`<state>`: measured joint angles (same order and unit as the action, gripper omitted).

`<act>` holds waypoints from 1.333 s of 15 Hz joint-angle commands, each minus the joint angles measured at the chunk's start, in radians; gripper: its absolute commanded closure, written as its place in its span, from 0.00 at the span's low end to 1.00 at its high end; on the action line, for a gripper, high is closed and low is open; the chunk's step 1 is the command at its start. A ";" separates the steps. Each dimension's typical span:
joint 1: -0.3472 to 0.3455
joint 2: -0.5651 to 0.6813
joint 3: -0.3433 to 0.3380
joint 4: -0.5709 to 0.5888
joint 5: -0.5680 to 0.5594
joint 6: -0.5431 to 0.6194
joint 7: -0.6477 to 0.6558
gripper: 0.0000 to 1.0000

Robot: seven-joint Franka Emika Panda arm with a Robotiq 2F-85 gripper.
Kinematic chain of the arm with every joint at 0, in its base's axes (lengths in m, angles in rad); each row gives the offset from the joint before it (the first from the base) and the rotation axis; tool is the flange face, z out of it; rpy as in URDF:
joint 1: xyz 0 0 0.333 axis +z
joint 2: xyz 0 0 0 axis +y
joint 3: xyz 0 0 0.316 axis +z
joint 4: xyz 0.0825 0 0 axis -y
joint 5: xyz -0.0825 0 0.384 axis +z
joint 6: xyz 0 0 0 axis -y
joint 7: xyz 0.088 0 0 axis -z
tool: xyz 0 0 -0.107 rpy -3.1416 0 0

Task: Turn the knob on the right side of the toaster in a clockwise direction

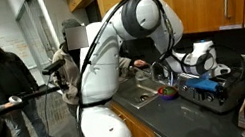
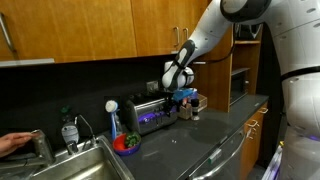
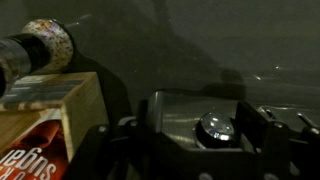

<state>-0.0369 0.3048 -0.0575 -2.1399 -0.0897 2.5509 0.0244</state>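
White Panda arm (image 1: pixel 109 50), arched across the middle in an exterior view, reaching toward 3 o'clock over a dark countertop (image 1: pixel 193 122). Wooden cabinets (image 2: pixel 90 30) along 12 o'clock, above the counter. Steel sink (image 2: pixel 70 165) down at 7 o'clock in an exterior view.

Toaster (image 2: pixel 150 112), boxy and brushed silver, on the counter by the back wall, at 2 o'clock from the sink, with a violet glow along its front. Wooden box (image 3: pixel 50 105) at 8 o'clock in the wrist view, just beside the toaster metal, holding a red packet (image 3: pixel 30 155).

Robotiq gripper (image 2: pixel 183 97) at the toaster's 3 o'clock end, close against it. Seen from the wrist, fingers (image 3: pixel 125 145) spread wide, one at 9 o'clock and one at 3 o'clock of a round shiny knob (image 3: pixel 213 127), straddling it. Too dark to tell whether touching. Knob itself low in that view, near 5 o'clock, standing on the silver surface.
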 commanded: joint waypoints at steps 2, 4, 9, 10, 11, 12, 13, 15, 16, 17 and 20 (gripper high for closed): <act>0.033 -0.083 -0.009 -0.051 -0.013 -0.033 0.094 0.00; 0.035 -0.101 -0.005 -0.063 -0.004 -0.034 0.111 0.00; 0.028 -0.072 -0.002 -0.040 -0.006 -0.023 0.093 0.00; 0.028 -0.072 -0.002 -0.042 -0.006 -0.023 0.095 0.00; 0.028 -0.072 -0.002 -0.043 -0.006 -0.023 0.096 0.00; 0.028 -0.072 -0.002 -0.044 -0.006 -0.023 0.097 0.00; 0.028 -0.072 -0.002 -0.044 -0.006 -0.023 0.097 0.00; 0.028 -0.072 -0.002 -0.044 -0.006 -0.023 0.097 0.00; 0.028 -0.072 -0.002 -0.044 -0.006 -0.023 0.098 0.00; 0.028 -0.072 -0.002 -0.044 -0.006 -0.023 0.098 0.00; 0.028 -0.072 -0.002 -0.044 -0.006 -0.023 0.098 0.00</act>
<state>-0.0093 0.2326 -0.0590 -2.1849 -0.0966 2.5293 0.1234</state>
